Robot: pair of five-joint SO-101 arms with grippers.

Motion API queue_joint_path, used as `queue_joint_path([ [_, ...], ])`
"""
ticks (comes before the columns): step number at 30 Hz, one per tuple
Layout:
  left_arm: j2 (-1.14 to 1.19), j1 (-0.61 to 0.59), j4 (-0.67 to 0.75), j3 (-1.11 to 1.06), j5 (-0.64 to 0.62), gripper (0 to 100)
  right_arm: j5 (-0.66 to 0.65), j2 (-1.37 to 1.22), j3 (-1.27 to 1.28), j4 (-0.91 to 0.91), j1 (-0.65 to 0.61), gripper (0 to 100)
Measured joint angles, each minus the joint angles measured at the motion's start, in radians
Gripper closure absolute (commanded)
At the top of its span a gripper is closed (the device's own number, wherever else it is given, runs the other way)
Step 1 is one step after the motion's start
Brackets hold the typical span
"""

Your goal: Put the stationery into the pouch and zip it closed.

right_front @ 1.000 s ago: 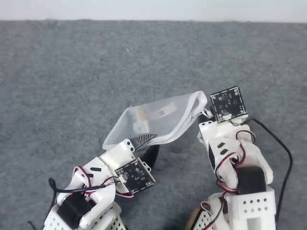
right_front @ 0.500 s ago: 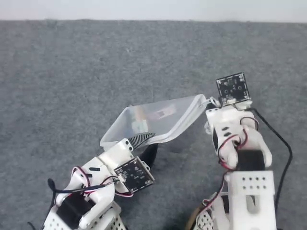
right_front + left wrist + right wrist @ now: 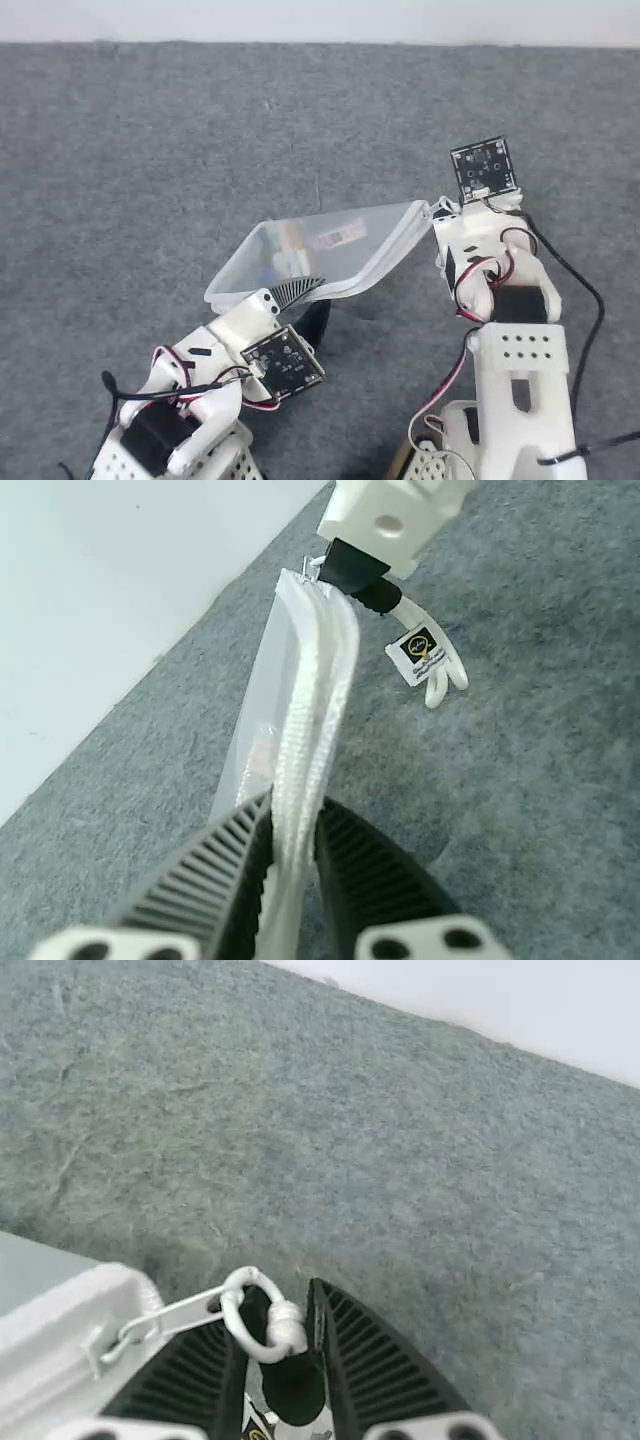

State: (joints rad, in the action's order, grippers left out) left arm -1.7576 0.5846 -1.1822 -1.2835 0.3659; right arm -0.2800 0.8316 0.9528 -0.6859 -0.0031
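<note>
Near the middle of the grey desk (image 3: 150,150) a translucent pouch (image 3: 320,255) with a white zip edge hangs between two arms, its long side running from about 8 o'clock to 2 o'clock in the high view. Small stationery items (image 3: 290,245) show through its wall, too blurred to name. At the pouch's 7 o'clock end the left pincer (image 3: 285,293) is clamped on the zip edge; from its wrist, the ribbed black fingers (image 3: 345,865) are nearly together with the white tape pinched between them. At the pouch's 3 o'clock corner the right pincer (image 3: 440,212) is closed on the white cord loop (image 3: 262,1325) tied to the metal zip pull (image 3: 165,1322), which reaches from the pouch corner to the fingers. A small printed tag (image 3: 418,652) on a white cord dangles just beside that pincer, above the desk
</note>
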Motion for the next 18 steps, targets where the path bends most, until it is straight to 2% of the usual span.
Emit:
queue_joint_path([
  [5,0.000,0.000,0.000,0.000,0.000,99,0.000,0.000,0.000,0.000,0.000,98.3],
  [10,0.000,0.000,0.000,0.000,0.000,99,0.000,0.000,0.000,-0.035,0.002,89.0],
  [18,-0.002,-0.002,-0.009,0.000,-0.002,99,0.002,0.094,0.003,-0.170,0.054,88.3],
])
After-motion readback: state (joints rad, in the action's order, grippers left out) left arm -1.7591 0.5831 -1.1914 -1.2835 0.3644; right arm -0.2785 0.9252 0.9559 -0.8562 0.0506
